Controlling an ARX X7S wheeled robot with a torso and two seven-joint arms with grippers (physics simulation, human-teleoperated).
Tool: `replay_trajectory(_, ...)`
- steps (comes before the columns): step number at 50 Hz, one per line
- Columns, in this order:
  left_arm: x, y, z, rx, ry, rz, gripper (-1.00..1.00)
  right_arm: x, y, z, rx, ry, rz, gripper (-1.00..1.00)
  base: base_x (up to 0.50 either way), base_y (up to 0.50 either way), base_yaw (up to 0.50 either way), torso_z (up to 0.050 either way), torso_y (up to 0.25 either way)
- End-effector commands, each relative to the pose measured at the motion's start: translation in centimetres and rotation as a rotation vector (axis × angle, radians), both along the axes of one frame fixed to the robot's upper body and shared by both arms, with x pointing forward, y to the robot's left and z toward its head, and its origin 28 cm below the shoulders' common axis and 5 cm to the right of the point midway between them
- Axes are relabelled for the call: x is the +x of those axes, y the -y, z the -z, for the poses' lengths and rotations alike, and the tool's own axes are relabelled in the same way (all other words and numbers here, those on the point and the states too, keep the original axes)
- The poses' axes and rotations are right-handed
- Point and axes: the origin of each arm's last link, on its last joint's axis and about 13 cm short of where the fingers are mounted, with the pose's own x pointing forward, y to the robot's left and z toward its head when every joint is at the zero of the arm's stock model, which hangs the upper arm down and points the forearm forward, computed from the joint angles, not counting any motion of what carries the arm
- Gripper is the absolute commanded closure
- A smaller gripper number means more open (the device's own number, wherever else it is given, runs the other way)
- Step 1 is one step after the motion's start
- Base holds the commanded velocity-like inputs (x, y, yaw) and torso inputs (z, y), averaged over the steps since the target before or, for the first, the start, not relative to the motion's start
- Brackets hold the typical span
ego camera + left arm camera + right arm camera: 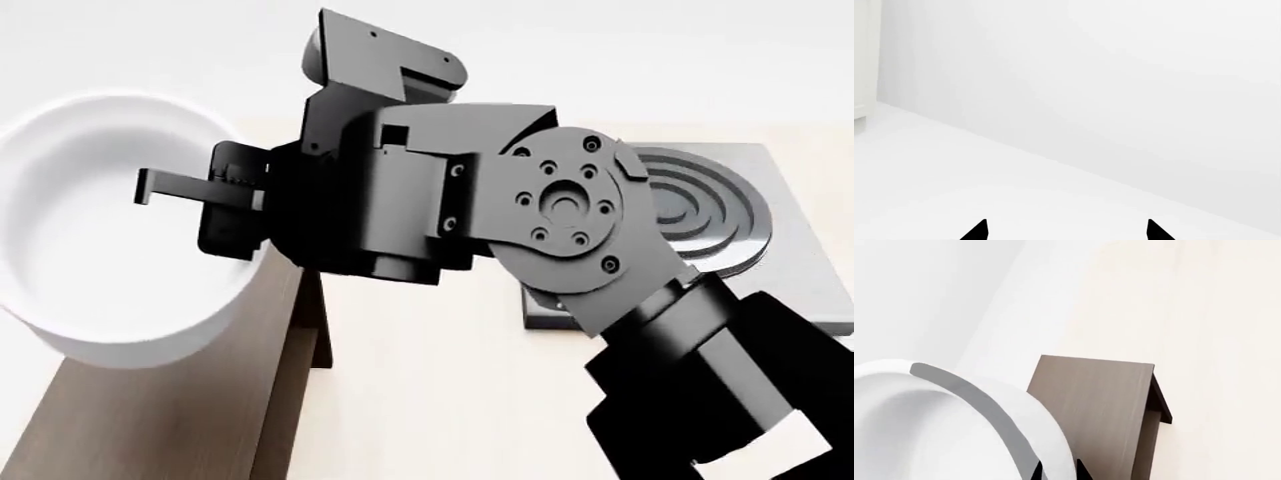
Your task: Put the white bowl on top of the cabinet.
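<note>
The right arm (561,230) fills the middle of the head view, its upper segments climbing from 5 o'clock to a round joint housing at centre, then bending toward 9 o'clock, where the right gripper (200,200) reaches to the rim of the white bowl (94,230). The jaws are clenched on the bowl's wall: one black finger (167,184) lies inside the rim, and the right wrist view shows the two dark fingertips (1084,471) close together against the bowl's thick white rim (1021,425).

The bowl is held tilted, its opening turned toward the head camera, and sits at 9 o'clock in that view, over the far part of the cabinet (160,420), whose brown wood-grain top runs down to 7 o'clock. Whether the bowl touches the top cannot be told. The right wrist view shows the cabinet (1101,405) just beyond the bowl on the pale tabletop (1201,315).

A grey square stove plate (747,220) with ringed grooves lies at 3 o'clock, partly behind the arm.

The left gripper (1067,231) shows only two black fingertips set well apart, jaws released, over a plain white surface.
</note>
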Motion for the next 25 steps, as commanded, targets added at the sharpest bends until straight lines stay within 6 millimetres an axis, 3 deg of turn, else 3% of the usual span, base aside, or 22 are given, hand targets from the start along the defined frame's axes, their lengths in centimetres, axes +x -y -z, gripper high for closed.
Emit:
replay_trajectory(1,-0.01,-0.02,0.02,-0.001,0.000,0.000,-1.00,0.96,0.05,0.06,0.029,0.003,0.025,1.00,0.00,0.00,0.00,0.000,0.000)
replay_trajectory(25,-0.04,0.02,-0.04,0.001,-0.001,-0.001,-1.00,1.51,-0.26,0.82,0.034,-0.013,0.030,1.00,0.00,0.00,0.00,0.000,0.001)
